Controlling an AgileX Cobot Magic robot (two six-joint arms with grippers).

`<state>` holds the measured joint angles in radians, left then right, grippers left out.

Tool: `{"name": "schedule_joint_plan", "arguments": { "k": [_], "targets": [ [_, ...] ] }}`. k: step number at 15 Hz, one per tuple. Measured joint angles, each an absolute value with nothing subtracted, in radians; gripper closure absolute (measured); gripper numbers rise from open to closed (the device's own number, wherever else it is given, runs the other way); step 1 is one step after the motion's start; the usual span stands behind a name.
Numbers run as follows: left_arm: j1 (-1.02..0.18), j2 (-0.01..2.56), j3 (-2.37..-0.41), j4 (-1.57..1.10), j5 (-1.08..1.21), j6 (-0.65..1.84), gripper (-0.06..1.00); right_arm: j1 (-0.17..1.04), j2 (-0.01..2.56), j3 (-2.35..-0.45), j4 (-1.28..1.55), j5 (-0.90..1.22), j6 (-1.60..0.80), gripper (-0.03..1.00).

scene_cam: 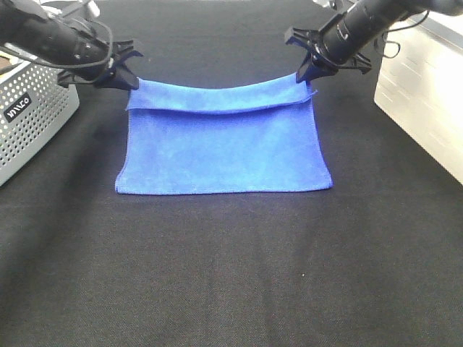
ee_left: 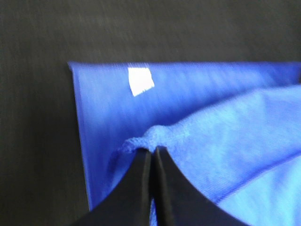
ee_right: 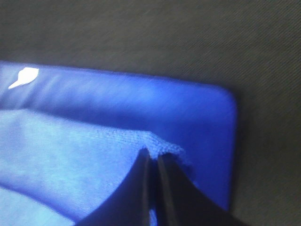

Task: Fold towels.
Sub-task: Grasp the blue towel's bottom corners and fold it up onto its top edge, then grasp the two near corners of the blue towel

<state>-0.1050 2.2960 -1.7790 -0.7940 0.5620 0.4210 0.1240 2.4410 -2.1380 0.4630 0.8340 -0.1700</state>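
Your left gripper (scene_cam: pixel 132 80) and right gripper (scene_cam: pixel 304 77) each pinch a far corner of the soft blue rectangular towel (scene_cam: pixel 224 152) (jaws clamped tight), far edge sagging between them.

My high camera looks down from the front over the black cloth tabletop (scene_cam: pixel 231 289). My 2 wrist cameras sit close behind my left gripper (ee_left: pixel 153 151) and right gripper (ee_right: pixel 154 157), facing 1 corner each of the blue terry towel (scene_cam: pixel 221 148), shared by all 3 views.

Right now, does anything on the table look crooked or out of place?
Nothing looks damaged. Only the blue towel sags in the middle of its lifted edge, between the left gripper and the right gripper pinching its corners.
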Motion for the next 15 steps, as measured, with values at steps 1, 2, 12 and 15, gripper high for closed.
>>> {"name": "schedule_joint_plan", "arguments": {
  "k": [1, 2, 12, 15],
  "targets": [
    [-0.111, 2.333, -1.821, -0.8, 0.545, 0.422, 0.94, 0.121, 2.461, -2.149, 0.449, 0.81, -0.17, 0.97],
    [-0.119, 2.37, -1.86, -0.802, 0.536, 0.422, 0.94, 0.12, 2.477, -2.15, 0.444, 0.788, -0.17, 0.97],
    [-0.14, 2.363, -1.911, -0.649, 0.592, 0.436, 0.13, 0.119, 2.473, -2.153, 0.357, 0.977, -0.172, 0.19],
    [-0.129, 2.359, -1.906, -0.627, 0.785, 0.341, 0.13, 0.119, 2.467, -2.153, 0.35, 1.135, -0.153, 0.19]
  ]
}}
